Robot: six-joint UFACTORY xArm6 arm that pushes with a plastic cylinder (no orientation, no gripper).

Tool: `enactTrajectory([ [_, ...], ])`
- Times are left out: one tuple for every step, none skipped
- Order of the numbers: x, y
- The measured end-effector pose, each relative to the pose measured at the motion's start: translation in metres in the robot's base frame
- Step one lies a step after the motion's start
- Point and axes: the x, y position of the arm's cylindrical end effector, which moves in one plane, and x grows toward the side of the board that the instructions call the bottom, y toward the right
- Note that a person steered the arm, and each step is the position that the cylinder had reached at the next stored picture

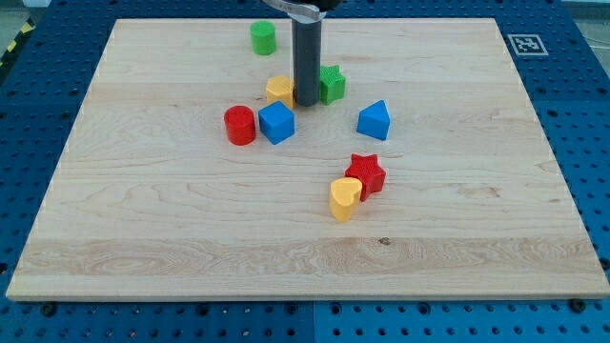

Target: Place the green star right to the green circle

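Our rig carries no pincer, only my tip [307, 102], touching the green star-shaped plastic block [331, 84] on its left. The green circular block [263, 38] sits toward the wooden desk's [143, 219] top-left, so from this side we judge a push would only slide the star rightward.

Pale smooth wooden board [191, 219], matt plastic-looking blocks such as green star [332, 84], dark matt rod [306, 57]

Bystander blocks on the wooden board [143, 219]

Red cylinder [239, 125] touches blue cube [276, 122]; yellow block [280, 90] just beyond; blue triangle [374, 119] right; red star [365, 173] touches yellow heart [345, 197] nearer.
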Motion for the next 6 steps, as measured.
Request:
enactTrajectory([
  [0.020,0.010],
  [0.021,0.043],
  [0.015,0.061],
  [-0.009,0.054],
  [-0.020,0.050],
  [-0.009,0.049],
])
